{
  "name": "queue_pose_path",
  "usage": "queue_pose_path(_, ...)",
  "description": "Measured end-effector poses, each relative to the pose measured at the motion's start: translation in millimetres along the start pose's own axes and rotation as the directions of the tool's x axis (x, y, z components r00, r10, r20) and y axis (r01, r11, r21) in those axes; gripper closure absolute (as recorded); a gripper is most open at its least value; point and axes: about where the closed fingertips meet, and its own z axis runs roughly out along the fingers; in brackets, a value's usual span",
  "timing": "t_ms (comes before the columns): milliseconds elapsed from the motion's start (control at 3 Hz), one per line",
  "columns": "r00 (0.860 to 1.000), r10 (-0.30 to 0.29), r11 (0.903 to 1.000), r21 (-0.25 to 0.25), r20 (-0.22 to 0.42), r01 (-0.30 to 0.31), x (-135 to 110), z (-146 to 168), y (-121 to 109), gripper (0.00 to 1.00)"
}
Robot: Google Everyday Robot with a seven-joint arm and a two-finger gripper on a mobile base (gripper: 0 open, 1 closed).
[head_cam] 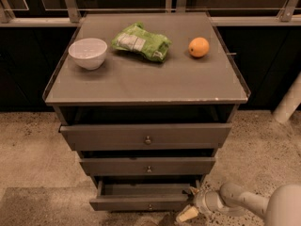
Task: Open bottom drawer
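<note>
Gripper (190, 204) location: 5 o'clock in the camera view, low to the floor (33, 149), at the right end of the bottom drawer (141, 203). It appears to touch or sit just beside the front's right corner. It is spread, not pressed together or pinching the front. The arm (244, 200) reaches in from the lower right.

Bottom drawer: 6 o'clock, lowest and narrowest of the three fronts, standing partly out with a strip of its interior visible behind the front. Its knob (150, 206) is at mid-front, well to the left of the gripper and not held.

Probable faults from this state:

1. Racking. A pull applied at the right corner rather than at the knob is likely to skew the drawer on its runners and bind it.
2. Slip. A corner offers little purchase, so the gripper may slide off the end of the front, toward 3 o'clock.
3. Over-travel. An unchecked pull may draw the drawer off its runners and drop the front to the floor.
4. Cabinet shift. The middle drawer (148, 166) and top drawer (146, 136) also stand slightly proud. A jammed drawer would drag the whole cabinet. The orange (199, 46) at 1 o'clock could then roll. The white bowl (88, 52) at 11 o'clock and the green snack bag (141, 41) at 12 o'clock are less exposed.
</note>
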Motion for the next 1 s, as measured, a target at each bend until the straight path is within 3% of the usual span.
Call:
queue_pose_path(333,1.0,0.0,1.0,0.002,0.001,0.0,-0.7,0.1,-1.3,0.0)
queue_pose_path(667,0.999,-0.009,0.9984,-0.055,-0.043,0.007,8.1,14.7,9.1,0.0)
queue_pose_path(1000,0.998,-0.015,0.9972,-0.074,-0.059,0.01,9.4,15.6,14.0,0.0)
